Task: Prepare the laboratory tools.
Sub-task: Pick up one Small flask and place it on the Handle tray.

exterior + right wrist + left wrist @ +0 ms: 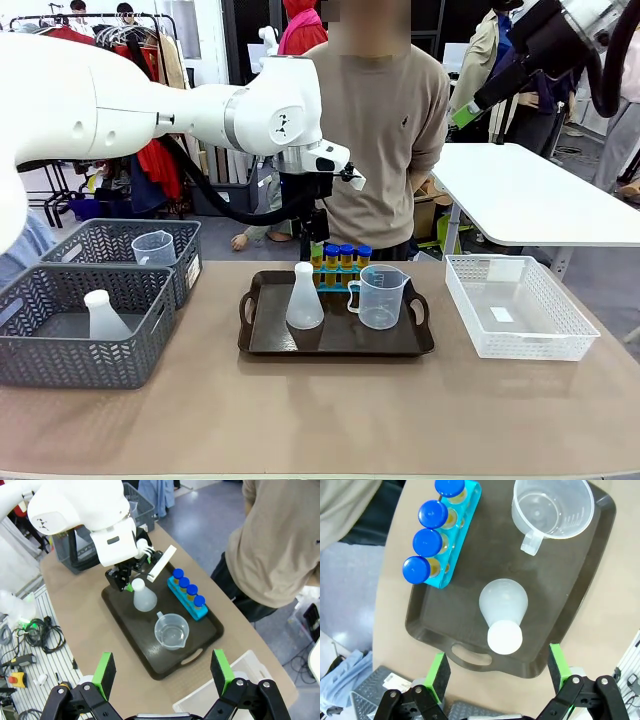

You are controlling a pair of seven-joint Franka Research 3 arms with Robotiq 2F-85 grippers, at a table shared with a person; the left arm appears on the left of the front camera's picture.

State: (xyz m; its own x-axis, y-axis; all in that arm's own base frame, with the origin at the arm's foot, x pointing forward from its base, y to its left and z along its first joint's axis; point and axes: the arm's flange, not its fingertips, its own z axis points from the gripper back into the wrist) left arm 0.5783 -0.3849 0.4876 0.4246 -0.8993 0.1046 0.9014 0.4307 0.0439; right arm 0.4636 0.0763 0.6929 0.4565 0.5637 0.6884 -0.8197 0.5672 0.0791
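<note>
Dark tray (pixel 335 345) is sitting mid-table as landmark. Grey baskets (pixel 80 325) are lying to its left, holding a spare flask and beaker; white basket (pixel 520 310) is lying to its right. Left gripper (pixel 495 675) is hovering over the tray above the conical flask (pixel 304 300), jaws released, gripping nothing. Right gripper (pixel 162 672) is hanging high to the right of the tray, pincer spread and empty. Measuring beaker (pixel 379 297) is standing on the tray right of the flask; four blue-capped amber tubes (pixel 340 262) are sitting in a blue rack at the tray's far edge.

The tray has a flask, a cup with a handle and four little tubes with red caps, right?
Almost. The tubes' caps are blue, not red, as the left wrist view shows. The flask and the cup do stand on the tray.
</note>
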